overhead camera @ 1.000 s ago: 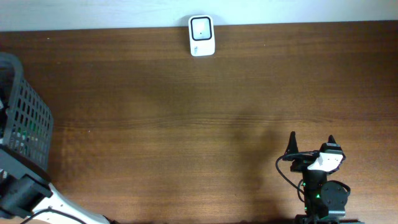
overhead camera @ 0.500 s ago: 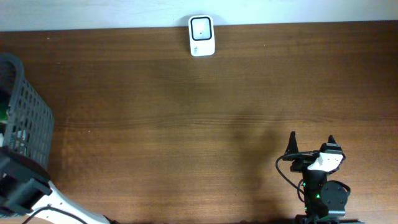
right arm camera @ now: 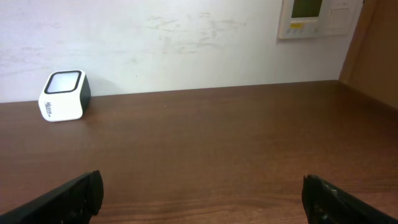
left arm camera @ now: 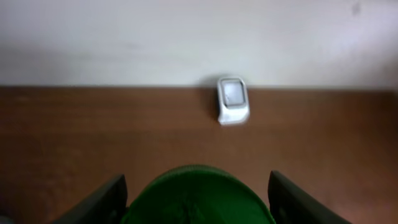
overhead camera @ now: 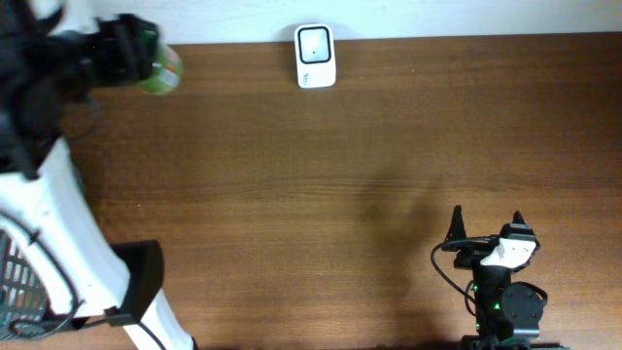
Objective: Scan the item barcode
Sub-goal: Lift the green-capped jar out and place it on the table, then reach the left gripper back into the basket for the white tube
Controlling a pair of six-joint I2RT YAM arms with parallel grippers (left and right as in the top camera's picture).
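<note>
A green item [overhead camera: 162,70] is clamped in the left pincer [left arm camera: 198,200] above the wooden surface [overhead camera: 292,185] by the white wall [right arm camera: 186,43], the right pincer [right arm camera: 203,194] spread apart.

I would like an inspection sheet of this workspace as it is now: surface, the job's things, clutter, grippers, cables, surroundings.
Surface: brown wood table, no marks seen.
Job's things: white scanner at the far edge by the wall; green item held in the air, left of the scanner.
Clutter: dark mesh basket at the left side, partly hidden by the left arm.
Grippers: left gripper closed on the green item; right gripper open, holding nothing, near the front edge.
Cables: one black cable looped beside the right arm.
Surroundings: white wall behind the table, with a wall panel on it.
</note>
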